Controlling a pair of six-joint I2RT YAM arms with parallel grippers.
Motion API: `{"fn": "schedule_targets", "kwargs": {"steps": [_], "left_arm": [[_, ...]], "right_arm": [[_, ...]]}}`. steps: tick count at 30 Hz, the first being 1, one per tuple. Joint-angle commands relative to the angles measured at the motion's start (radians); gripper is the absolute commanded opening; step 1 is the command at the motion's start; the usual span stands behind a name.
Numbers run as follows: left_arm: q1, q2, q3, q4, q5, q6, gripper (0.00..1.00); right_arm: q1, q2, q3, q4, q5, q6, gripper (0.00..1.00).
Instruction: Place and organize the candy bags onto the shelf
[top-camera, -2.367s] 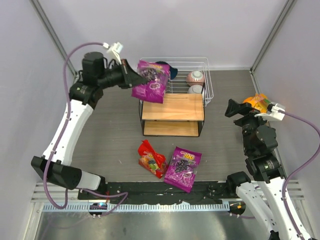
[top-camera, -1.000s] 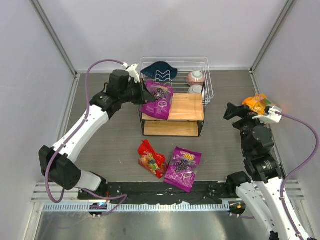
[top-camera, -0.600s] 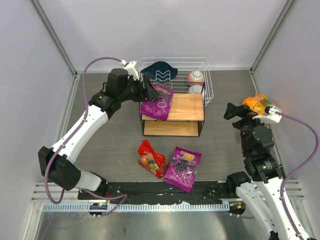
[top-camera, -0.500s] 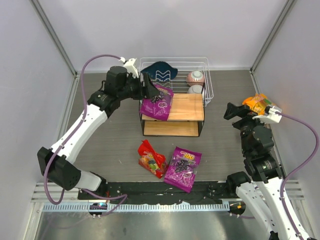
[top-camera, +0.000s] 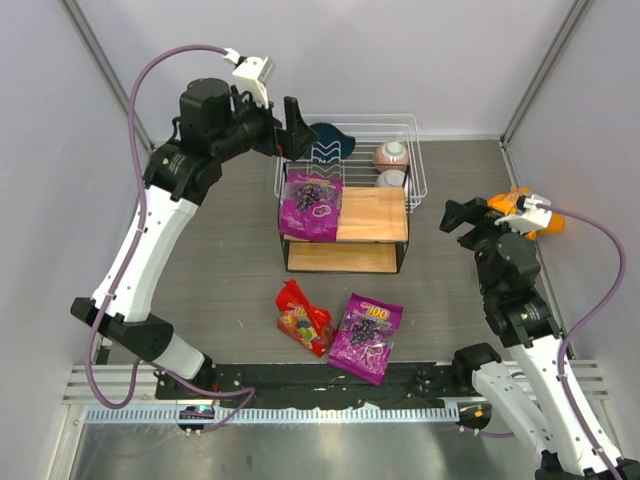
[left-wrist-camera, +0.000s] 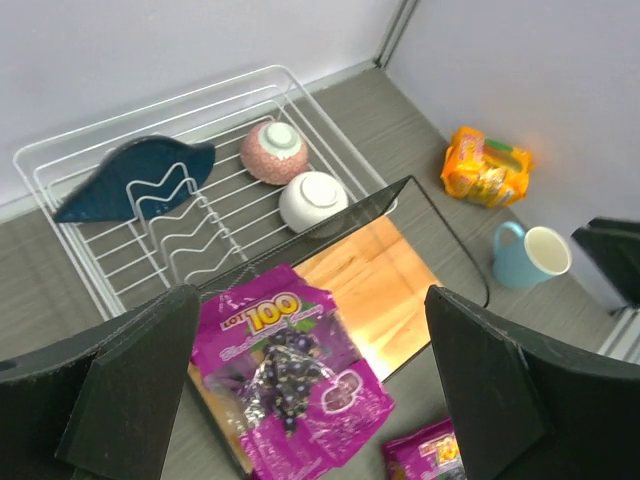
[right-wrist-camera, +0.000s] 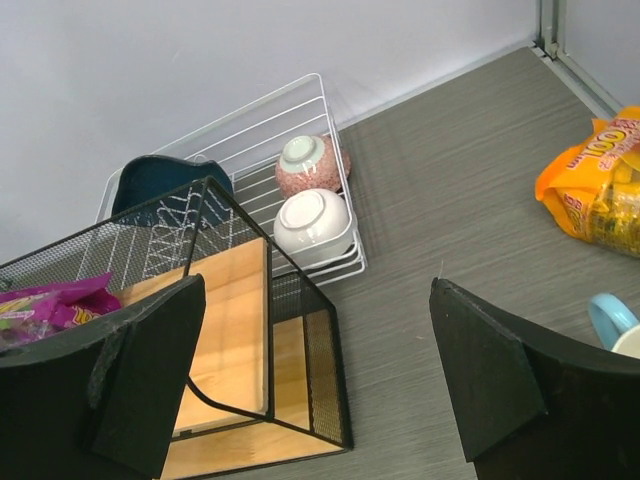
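2 candy bags, a red bag and a purple bag, lie on the table seen from above, and a second purple bag lies flat on the shelf below the left gripper. its wrist view shows wide-spread, empty fingers above that bag. the right gripper, in its own view, is spread and empty, with the orange bag beside a mug.

Lab cell: white panels, aluminium frame.

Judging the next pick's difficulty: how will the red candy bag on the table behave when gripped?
Probably floppy: the red candy bag looks creased and lies unevenly. Its glossy film may slip in a pinch. It seems to touch the purple bag beside it, so dragging could shift that too.
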Motion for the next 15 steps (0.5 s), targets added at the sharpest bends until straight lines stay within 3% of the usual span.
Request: {"fn": "schedule_targets", "kwargs": {"steps": [1, 4, 11, 15], "left_arm": [[0.003, 0.043, 0.092, -0.202, -0.042, 0.165, 1.00], [0.003, 0.029, 0.078, -0.225, -0.048, 0.203, 1.00], [0.002, -0.012, 0.006, -0.282, -0.023, 0.257, 1.00], [0.003, -0.037, -0.023, -0.317, -0.020, 0.303, 1.00]], "right_arm": [[0.006, 0.072, 0.120, 0.033, -0.069, -0.050, 0.99], [0.004, 0.129, 0.179, 0.010, -0.036, -0.056, 1.00], [0.004, 0.338, 0.365, -0.227, 0.305, -0.015, 1.00], [0.003, 0.444, 0.445, -0.284, 0.220, 0.005, 1.00]]}}
